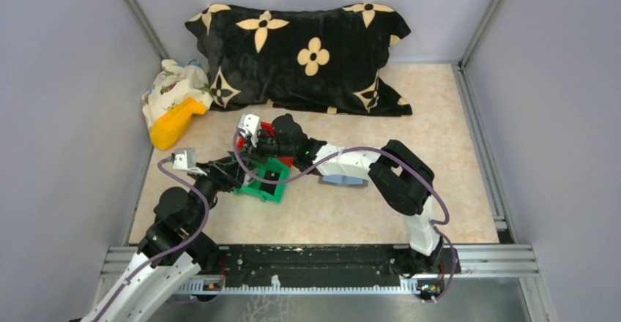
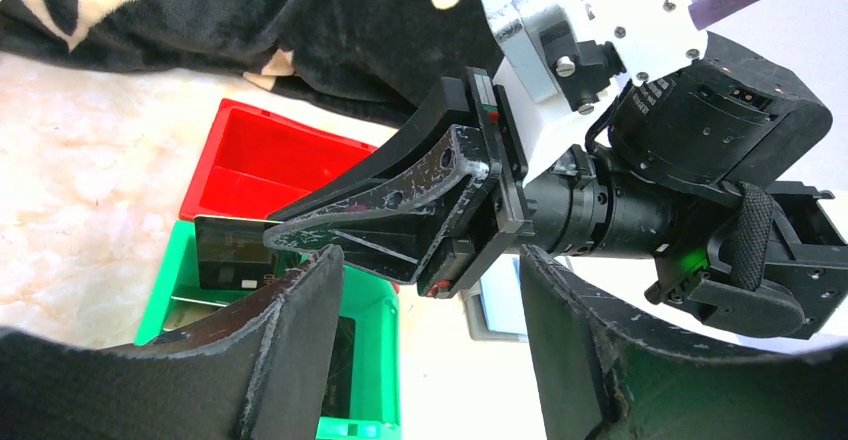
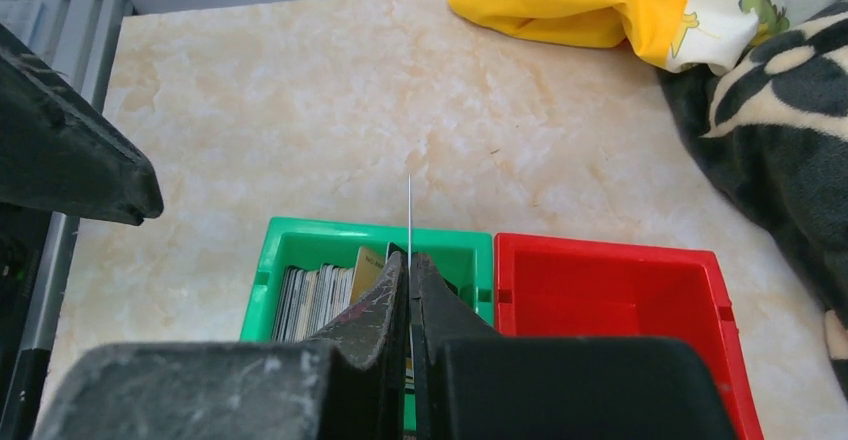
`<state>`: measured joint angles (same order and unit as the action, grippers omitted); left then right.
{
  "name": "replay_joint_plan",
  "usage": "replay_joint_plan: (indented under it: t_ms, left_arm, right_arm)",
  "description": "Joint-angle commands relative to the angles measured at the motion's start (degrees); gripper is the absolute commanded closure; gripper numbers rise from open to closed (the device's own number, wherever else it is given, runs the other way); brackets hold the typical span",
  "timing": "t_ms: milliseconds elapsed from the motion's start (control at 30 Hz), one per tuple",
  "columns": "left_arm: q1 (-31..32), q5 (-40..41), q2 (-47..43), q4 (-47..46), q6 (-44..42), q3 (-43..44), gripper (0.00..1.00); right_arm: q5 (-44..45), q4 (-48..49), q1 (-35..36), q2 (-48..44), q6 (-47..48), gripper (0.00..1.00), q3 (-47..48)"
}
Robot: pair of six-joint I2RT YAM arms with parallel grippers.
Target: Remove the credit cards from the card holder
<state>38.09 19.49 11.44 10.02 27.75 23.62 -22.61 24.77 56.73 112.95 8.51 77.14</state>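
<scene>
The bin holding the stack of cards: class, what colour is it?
Green; the bin shows best in the right wrist view.

One dark card (image 2: 232, 252) is pinched in the right claw (image 3: 409, 265) above the green bin (image 3: 300, 232), at the left of the left wrist view. More cards (image 3: 315, 295) stand on edge inside that bin. The card holder (image 1: 342, 181), flat and blue-grey, lies on the counter (image 1: 439, 117) just right of centre in the top view, partly hidden.

Seen from above, the right arm (image 1: 351, 162) covers most of the card holder (image 1: 343, 181) right of the green bin (image 1: 265, 183). The red bin (image 1: 268, 127) behind it is almost entirely hidden. The credit card (image 3: 410, 210) over the green bin shows edge-on in the right wrist view, but its dark face is visible in the left wrist view.
</scene>
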Motion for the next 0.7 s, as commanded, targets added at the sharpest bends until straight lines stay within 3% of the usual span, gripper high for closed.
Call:
replay_joint_plan:
  t_ms: [0,667]
  left_arm:
    - [-0.1,0.6,-0.9,1.0,-0.2,0.8,0.29]
    - [-0.1,0.0,1.6,-1.3,-0.2,-0.9,0.26]
  right_arm:
    - [-0.9,1.1,-0.3,0.6,1.1,1.00,3.7]
    - [-1.5,8.9,-0.3,9.2,-4.5,1.00,3.1]
